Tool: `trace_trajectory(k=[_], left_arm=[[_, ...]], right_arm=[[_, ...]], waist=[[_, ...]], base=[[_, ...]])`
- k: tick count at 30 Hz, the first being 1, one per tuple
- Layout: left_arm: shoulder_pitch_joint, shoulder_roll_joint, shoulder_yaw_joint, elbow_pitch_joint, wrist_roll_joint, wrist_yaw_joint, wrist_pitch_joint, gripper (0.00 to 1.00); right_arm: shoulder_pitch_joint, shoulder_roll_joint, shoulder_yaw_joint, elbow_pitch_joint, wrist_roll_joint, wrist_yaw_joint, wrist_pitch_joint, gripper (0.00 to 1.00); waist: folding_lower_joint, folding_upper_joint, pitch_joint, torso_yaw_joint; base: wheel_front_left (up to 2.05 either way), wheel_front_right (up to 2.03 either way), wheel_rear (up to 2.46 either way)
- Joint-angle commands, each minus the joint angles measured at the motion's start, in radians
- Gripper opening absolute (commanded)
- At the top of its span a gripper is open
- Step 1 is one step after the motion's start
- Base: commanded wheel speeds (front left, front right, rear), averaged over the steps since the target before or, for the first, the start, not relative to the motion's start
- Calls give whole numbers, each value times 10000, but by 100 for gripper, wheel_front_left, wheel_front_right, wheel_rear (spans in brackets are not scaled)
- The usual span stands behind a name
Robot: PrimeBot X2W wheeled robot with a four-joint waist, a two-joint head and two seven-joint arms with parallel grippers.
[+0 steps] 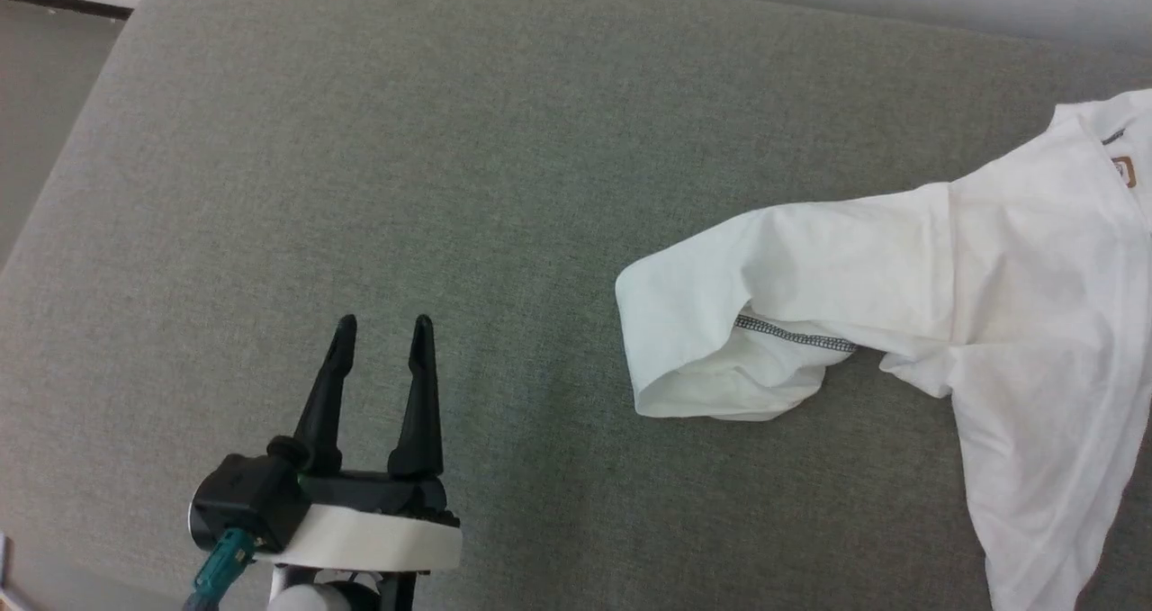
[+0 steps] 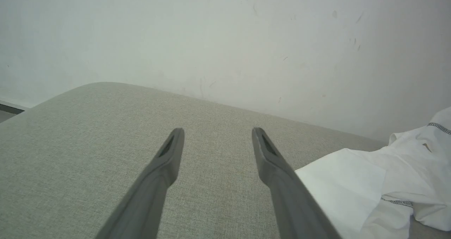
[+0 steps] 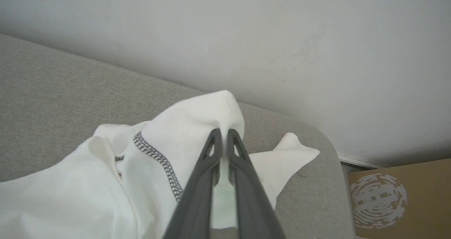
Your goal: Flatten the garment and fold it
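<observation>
The garment point(image 1: 1008, 287), a white long-sleeved shirt with dark zigzag stitching, lies rumpled at the right of a grey cushioned surface point(image 1: 468, 161), one sleeve folded back toward the middle. Part of a brown chest patch shows at the head view's right edge. My left gripper point(image 1: 384, 326) stands open over bare cushion, well left of the sleeve. In the left wrist view its fingers point(image 2: 169, 158) are spread, the garment point(image 2: 370, 182) to their right. In the right wrist view my right gripper point(image 3: 222, 133) is shut on a raised fold of the garment point(image 3: 197, 126), lifting it off the cushion.
A pale wall point(image 2: 225, 38) runs behind the cushion's far edge. A brown cardboard box point(image 3: 401, 196) stands on the floor past the cushion's right corner. The cushion's left edge point(image 1: 63, 188) drops to the floor.
</observation>
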Motion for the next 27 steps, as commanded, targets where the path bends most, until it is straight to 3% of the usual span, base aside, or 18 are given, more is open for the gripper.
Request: trace_trajectory(k=[1, 2, 4, 11, 17, 22, 27], left_arm=[[-156, -18, -21, -31, -88, -51, -49, 100], [-203, -18, -32, -28, -99, -50, -49, 100], [-297, -18, -60, 2, -93, -74, -49, 100], [-534, -18, -103, 104, -95, -40, -49, 100], [-414, -18, -93, 219, -105, -15, -49, 100], [-210, -18, -87, 256, -103, 14, -49, 100], [-52, -18, -70, 185, -116, 32, -49, 100]], right_arm=[[26, 133, -33, 67, -54, -9, -75, 36], [62, 229, -72, 150, -109, -9, -138, 44], [110, 375, -111, 305, -231, -9, -225, 100], [-142, 624, 250, 505, -193, -9, -660, 100], [-228, 1216, 1079, 266, 1045, -9, -712, 100], [296, 1766, 1760, 57, 2227, -9, 102, 100], [1001, 1887, 2142, 33, 2564, -9, 1326, 100]], waist=[[-1, 0, 305, 84], [-1, 0, 367, 83], [-1, 0, 488, 63], [-1, 0, 472, -86], [-1, 0, -48, -214], [-1, 0, -477, -197], [-1, 0, -524, -43]], base=[[0, 0, 0], [0, 0, 0], [0, 0, 0], [0, 0, 0], [0, 0, 0], [0, 0, 0], [0, 0, 0]])
